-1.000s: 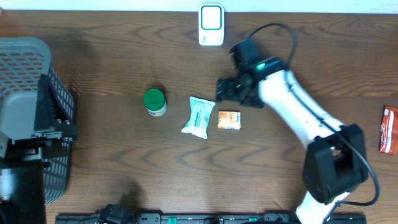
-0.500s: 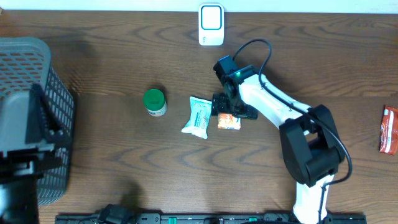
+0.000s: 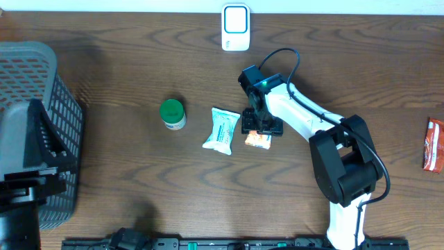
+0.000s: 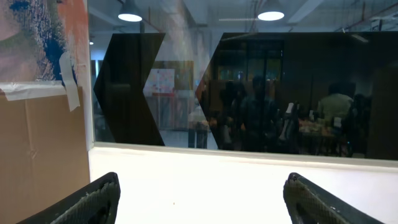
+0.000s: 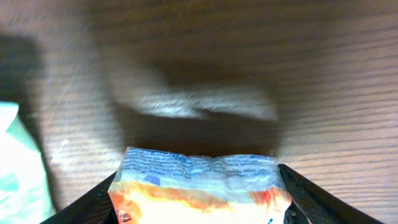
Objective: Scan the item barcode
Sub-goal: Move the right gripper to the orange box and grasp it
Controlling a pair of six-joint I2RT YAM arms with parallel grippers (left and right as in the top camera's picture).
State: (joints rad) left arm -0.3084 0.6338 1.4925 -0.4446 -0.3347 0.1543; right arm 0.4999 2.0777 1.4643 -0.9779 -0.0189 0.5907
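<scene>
Right arm bends from the near edge to mid-tabletop, wrist pitched down. The right gripper [image 3: 261,127] is closed on a small orange-and-white crinkled plastic packet [image 5: 199,177], one finger against each side edge. The packet lies flat on the brown wood-grain tabletop [image 3: 139,187], just right of a white-and-teal pouch [image 3: 222,130], blue print along its sealed edge. Left gripper [image 4: 202,199] spread wide, empty.
</scene>
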